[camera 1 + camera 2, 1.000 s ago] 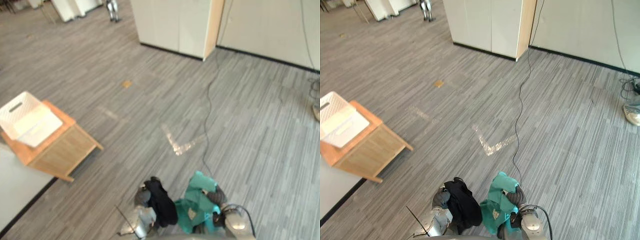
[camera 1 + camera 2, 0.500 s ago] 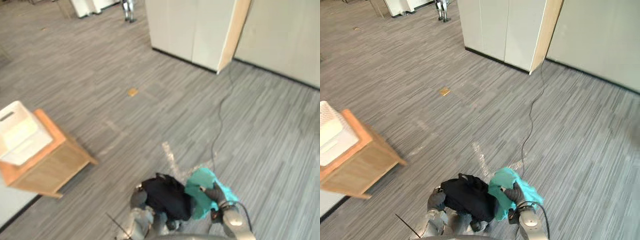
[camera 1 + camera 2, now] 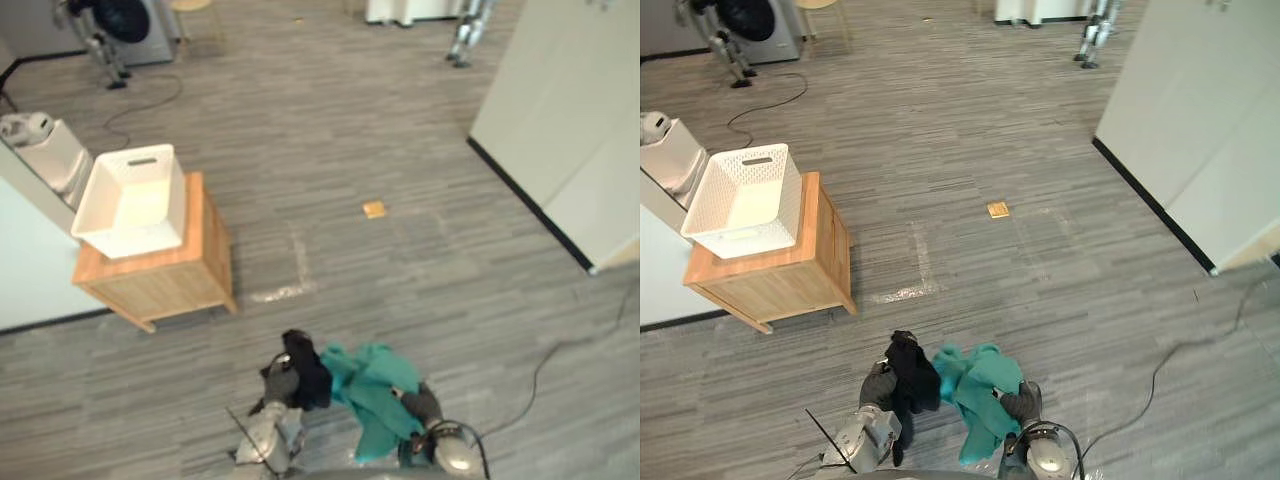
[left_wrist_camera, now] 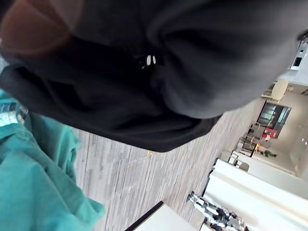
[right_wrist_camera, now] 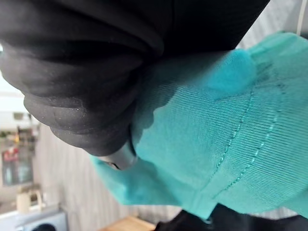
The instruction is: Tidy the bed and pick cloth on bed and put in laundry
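**Both cloths up off the floor, basket at ten o'clock**

From the head camera I see the two cloths bunched low in front of me, touching each other. The black cloth (image 3: 308, 372) is a soft, matte bundle slumped over my left hand (image 3: 279, 386). In the left wrist view its heavy folds cover everything close in, but that hand is clamped on it.

The teal cloth (image 3: 368, 386) is a finer ribbed knit with a stitched hem. It hangs in loose crumpled folds from my right hand (image 3: 422, 403), which sits at its four o'clock side. The right wrist view has the fabric wrapped tight against the hand, and that grip is closed too.

Out at ten o'clock stands a white plastic laundry basket (image 3: 130, 200), rectangular, with perforated walls and a slot handle. It rests on a boxy light-wood table (image 3: 165, 282).

The floor (image 3: 300, 130) is grey, finely striped carpet. A small tan square (image 3: 375, 209) lies at one o'clock, and pale worn tape marks (image 3: 297, 262) lie just beside the table.
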### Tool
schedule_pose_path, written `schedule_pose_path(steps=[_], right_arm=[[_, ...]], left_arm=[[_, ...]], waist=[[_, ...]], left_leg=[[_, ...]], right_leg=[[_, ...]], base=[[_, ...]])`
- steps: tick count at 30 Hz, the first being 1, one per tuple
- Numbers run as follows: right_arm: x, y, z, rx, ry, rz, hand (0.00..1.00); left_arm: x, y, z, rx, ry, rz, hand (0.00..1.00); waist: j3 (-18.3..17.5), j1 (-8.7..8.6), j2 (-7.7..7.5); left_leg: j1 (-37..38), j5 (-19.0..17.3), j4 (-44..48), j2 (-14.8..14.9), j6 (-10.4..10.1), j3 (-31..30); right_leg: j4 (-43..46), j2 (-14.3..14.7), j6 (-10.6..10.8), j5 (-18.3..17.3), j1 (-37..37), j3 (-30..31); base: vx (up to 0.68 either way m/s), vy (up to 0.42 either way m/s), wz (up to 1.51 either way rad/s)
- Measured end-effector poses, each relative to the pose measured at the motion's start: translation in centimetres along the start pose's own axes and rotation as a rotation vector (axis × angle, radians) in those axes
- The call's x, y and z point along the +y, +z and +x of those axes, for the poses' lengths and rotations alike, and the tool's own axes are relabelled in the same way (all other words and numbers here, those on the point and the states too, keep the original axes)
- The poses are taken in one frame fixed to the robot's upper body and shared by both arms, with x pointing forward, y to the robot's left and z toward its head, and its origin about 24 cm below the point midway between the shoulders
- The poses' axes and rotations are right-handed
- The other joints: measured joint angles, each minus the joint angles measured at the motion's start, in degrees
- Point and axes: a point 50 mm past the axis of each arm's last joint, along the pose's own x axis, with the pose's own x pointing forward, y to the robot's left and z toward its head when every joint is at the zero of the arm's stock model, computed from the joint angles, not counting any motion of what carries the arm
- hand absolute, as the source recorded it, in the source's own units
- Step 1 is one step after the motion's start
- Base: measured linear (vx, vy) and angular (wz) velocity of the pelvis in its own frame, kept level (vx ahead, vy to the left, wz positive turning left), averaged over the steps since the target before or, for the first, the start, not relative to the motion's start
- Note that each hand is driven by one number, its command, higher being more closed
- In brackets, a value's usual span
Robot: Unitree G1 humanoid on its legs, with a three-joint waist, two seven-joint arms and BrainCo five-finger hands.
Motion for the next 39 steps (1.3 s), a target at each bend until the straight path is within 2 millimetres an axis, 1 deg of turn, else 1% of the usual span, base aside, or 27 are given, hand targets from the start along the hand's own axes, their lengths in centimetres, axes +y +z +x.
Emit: schedule_pose_path(steps=[1, 2, 3, 4, 6, 8, 10, 13, 15, 17, 18, 19, 20, 21, 22, 23, 24, 26, 29, 30, 32, 33, 34, 35, 37, 38, 39], right_arm=[[-0.5, 0.2, 0.1, -0.007, -0.003, -0.022, 1.0], [-1.1, 0.6, 0.3, -0.019, -0.006, -0.047, 1.0], [-1.2, 0.7, 0.3, -0.02, -0.004, -0.059, 1.0], [-1.4, 0.9, 0.4, -0.029, -0.003, -0.066, 1.0], [-1.2, 1.0, 0.4, -0.032, 0.005, -0.063, 1.0], [-1.0, 1.2, 0.5, -0.041, 0.012, -0.065, 1.0], [-1.0, 1.2, 0.5, -0.041, 0.01, -0.063, 1.0], [-1.2, 1.6, 0.6, -0.056, 0.001, -0.063, 1.0], [-1.1, 3.4, 0.8, -0.129, 0.002, -0.068, 1.0], [-1.1, 4.5, 0.7, -0.181, -0.007, -0.072, 1.0], [-1.0, 4.7, 0.6, -0.198, -0.008, -0.079, 1.0], [-1.0, 4.7, 0.6, -0.2, -0.007, -0.08, 1.0], [-0.9, 4.7, 0.6, -0.204, -0.006, -0.088, 1.0], [-0.8, 4.8, 0.7, -0.208, -0.003, -0.096, 1.0], [-0.6, 4.9, 0.8, -0.214, 0.0, -0.1, 1.0], [-0.3, 4.8, 1.0, -0.207, 0.005, -0.106, 1.0], [0.2, 4.4, 1.0, -0.191, 0.011, -0.088, 1.0], [0.7, 4.2, 1.1, -0.185, 0.023, -0.082, 1.0], [1.6, 4.6, 1.2, -0.203, 0.046, -0.078, 1.0], [1.7, 4.7, 1.3, -0.207, 0.053, -0.079, 1.0], [1.8, 5.2, 1.5, -0.222, 0.061, -0.075, 1.0], [1.8, 5.3, 1.5, -0.226, 0.062, -0.073, 1.0], [1.8, 5.4, 1.6, -0.232, 0.057, -0.062, 1.0], [1.7, 5.4, 1.5, -0.231, 0.051, -0.054, 1.0], [1.5, 5.2, 1.4, -0.225, 0.033, -0.032, 1.0], [1.6, 4.7, 1.2, -0.213, 0.036, -0.024, 1.0], [1.9, 4.4, 1.0, -0.205, 0.049, -0.022, 1.0]], left_arm=[[-0.5, -0.1, 0.0, -0.003, 0.0, -0.028, 1.0], [-0.5, -0.2, 0.0, -0.001, 0.009, -0.041, 1.0], [-0.4, -0.3, -0.1, 0.004, 0.008, -0.04, 1.0], [-0.4, -0.6, -0.3, 0.013, 0.006, -0.038, 1.0], [-0.5, -0.4, -0.3, 0.005, -0.009, -0.039, 1.0], [-0.9, 0.3, -0.2, -0.023, -0.034, -0.042, 1.0], [-1.4, 1.1, -0.2, -0.061, -0.071, -0.024, 1.0], [-2.0, 2.0, -0.2, -0.101, -0.1, 0.016, 1.0], [-2.3, 2.7, -0.3, -0.134, -0.104, 0.041, 1.0], [-2.6, 3.7, -0.5, -0.181, -0.112, 0.056, 1.0], [-2.7, 4.4, -0.7, -0.217, -0.113, 0.068, 1.0], [-2.7, 4.8, -0.7, -0.234, -0.111, 0.073, 1.0], [-2.8, 5.4, -0.5, -0.266, -0.105, 0.086, 1.0], [-2.8, 6.2, -0.5, -0.303, -0.095, 0.089, 1.0], [-2.7, 6.5, -0.5, -0.32, -0.084, 0.095, 1.0], [-2.5, 6.9, -0.5, -0.339, -0.063, 0.116, 1.0], [-2.1, 7.1, -0.4, -0.345, -0.044, 0.142, 1.0], [-1.6, 7.4, -0.5, -0.36, -0.034, 0.171, 1.0], [-1.4, 7.9, -0.7, -0.389, -0.024, 0.193, 1.0], [-1.4, 7.9, -0.7, -0.389, -0.025, 0.194, 1.0], [-1.5, 7.9, -0.7, -0.391, -0.032, 0.194, 1.0], [-1.7, 7.9, -0.7, -0.39, -0.039, 0.195, 1.0], [-2.0, 7.7, -0.6, -0.386, -0.054, 0.196, 1.0], [-2.1, 7.7, -0.5, -0.385, -0.059, 0.197, 1.0], [-2.2, 7.8, -0.4, -0.387, -0.068, 0.204, 1.0], [-2.0, 7.7, -0.5, -0.383, -0.062, 0.209, 1.0], [-1.6, 7.3, -0.6, -0.37, -0.051, 0.209, 1.0]], waist=[[0.0, 0.23, 1.5], [1.0, 0.49, 3.17], [1.4, 0.65, 3.75], [2.2, 1.54, 4.48], [2.3, 2.02, 4.19], [2.3, 2.3, 4.1], [2.7, 2.62, 3.22], [3.1, 3.26, 1.66], [3.1, 3.46, 0.28], [2.7, 3.77, -0.41], [1.5, 3.98, -1.14], [0.9, 4.22, -1.83], [-0.5, 4.8, -1.92], [-0.5, 4.78, -2.33], [-0.2, 4.61, -2.79], [0.3, 3.51, -4.01], [0.4, 2.19, -4.06], [0.6, 0.98, -3.59], [1.0, 0.08, -3.21], [1.2, 0.12, -3.3], [1.9, 0.11, -1.9], [1.8, 0.11, -1.85], [1.8, 0.06, -1.47], [1.7, -0.05, -1.64], [1.7, -0.27, -2.11], [1.5, -0.53, -2.71], [1.4, -0.74, -2.66]], left_leg=[[-4.7, 3.8, 9.5, 1.9, 1.8, 0.2], [-10.6, 12.6, 21.3, 5.1, 5.8, 2.3], [-12.8, 15.8, 26.5, 6.7, 6.6, 3.7], [-16.9, 14.0, 38.4, 6.7, 6.8, 7.4], [-20.1, 11.7, 42.2, 4.2, 4.6, 10.7], [-24.0, 9.3, 39.9, 1.8, 2.7, 16.0], [-26.5, 6.9, 27.6, 0.3, 3.7, 25.0], [-26.7, 6.9, 11.0, -2.7, 4.0, 31.9], [-27.0, 8.0, -1.1, -4.8, 4.2, 36.7], [-26.3, 13.2, -4.5, -5.4, 7.8, 39.0], [-24.9, 16.7, -5.9, -6.6, 12.5, 40.1], [-24.4, 16.3, -6.3, -7.7, 13.7, 40.1], [-23.0, 15.5, -8.1, -9.5, 14.2, 39.8], [-20.4, 14.9, -10.4, -11.2, 14.1, 38.3], [-18.6, 14.8, -11.8, -12.3, 14.2, 37.4], [-14.5, 14.4, -13.8, -14.7, 14.8, 34.9], [-10.9, 13.5, -14.6, -15.7, 14.9, 31.1], [-7.1, 13.2, -15.1, -15.9, 15.0, 25.3], [-3.3, 12.6, -17.1, -16.0, 13.9, 16.4], [-2.1, 12.1, -17.1, -15.9, 13.0, 13.1], [-0.4, 10.3, -17.1, -14.5, 9.9, 8.8], [-0.1, 9.8, -17.1, -14.0, 9.1, 8.0], [0.6, 8.4, -17.1, -12.5, 6.7, 6.3], [0.9, 7.7, -17.0, -12.1, 5.8, 5.4], [3.0, 5.4, -16.9, -10.2, 2.9, 3.3], [4.9, 3.2, -15.5, -8.8, 1.7, 2.2], [5.5, 0.3, -9.8, -6.6, 0.6, 2.3]], right_leg=[[-0.3, 1.8, -2.0, -1.1, 1.2, -1.7], [-2.9, 4.4, -4.4, -1.7, 5.1, -3.4], [-4.7, 5.7, -5.3, -1.8, 7.5, -4.0], [-8.1, 7.8, -7.6, -2.6, 14.0, -4.7], [-10.4, 8.4, -9.4, -3.8, 17.7, -4.5], [-13.4, 8.9, -9.8, -4.6, 20.7, -4.8], [-17.1, 9.0, -8.6, -5.5, 24.6, -7.4], [-19.3, 8.3, -8.2, -6.4, 27.3, -10.8], [-20.5, 7.1, -6.3, -8.3, 29.5, -13.4], [-21.0, 5.9, -3.9, -9.8, 32.2, -14.3], [-20.5, 4.8, -2.4, -10.8, 33.1, -14.3], [-19.0, 3.7, -1.3, -11.4, 32.9, -14.1], [-12.4, 1.7, 0.3, -12.5, 30.5, -13.8], [1.3, -0.8, 1.5, -13.3, 25.6, -13.5], [10.3, -2.4, 1.7, -12.6, 22.4, -12.9], [27.8, -5.5, 1.9, -8.9, 16.8, -11.0], [39.1, -6.1, 1.5, -8.0, 13.5, -9.3], [46.1, -6.2, 0.1, -8.8, 9.4, -9.8], [42.6, -7.1, -1.7, -11.7, 3.0, -11.4], [36.6, -7.5, -2.7, -12.7, 1.8, -12.6], [15.6, -5.5, -3.4, -12.1, 0.8, -11.4], [8.4, -4.5, -3.1, -11.0, 0.7, -10.2], [-7.8, -3.0, -3.1, -5.2, 0.5, -5.8], [-12.0, -2.9, -2.4, -2.8, 0.1, -3.9], [-15.8, -3.4, -1.4, 0.1, -0.8, 0.6], [-14.0, -3.8, -2.7, -0.5, -0.1, 0.5], [-9.6, -2.9, -1.7, 3.5, 0.7, -0.6]], base=[[0.5, -0.652, 0.44], [0.39, -0.482, 0.19], [0.57, -0.639, 0.07], [0.54, -0.579, -0.09], [0.44, -0.449, -0.07], [0.33, -0.241, 0.08], [0.37, -0.187, 0.49], [0.4, -0.105, 0.72], [0.35, -0.013, 0.55], [0.43, 0.053, 0.35], [0.49, 0.113, 0.24], [0.53, 0.181, 0.25], [0.53, 0.238, 0.36], [0.53, 0.247, 0.43], [0.54, 0.236, 0.77], [0.53, 0.176, 1.29], [0.54, 0.146, 1.52], [0.53, 0.044, 1.76], [0.45, -0.06, 1.6], [0.52, -0.168, 1.85], [0.42, -0.207, 1.38], [0.43, -0.252, 1.09], [0.45, -0.305, 1.08], [0.58, -0.432, 1.35], [0.46, -0.398, 1.16], [0.54, -0.535, 1.18], [0.64, -0.651, 1.1]])
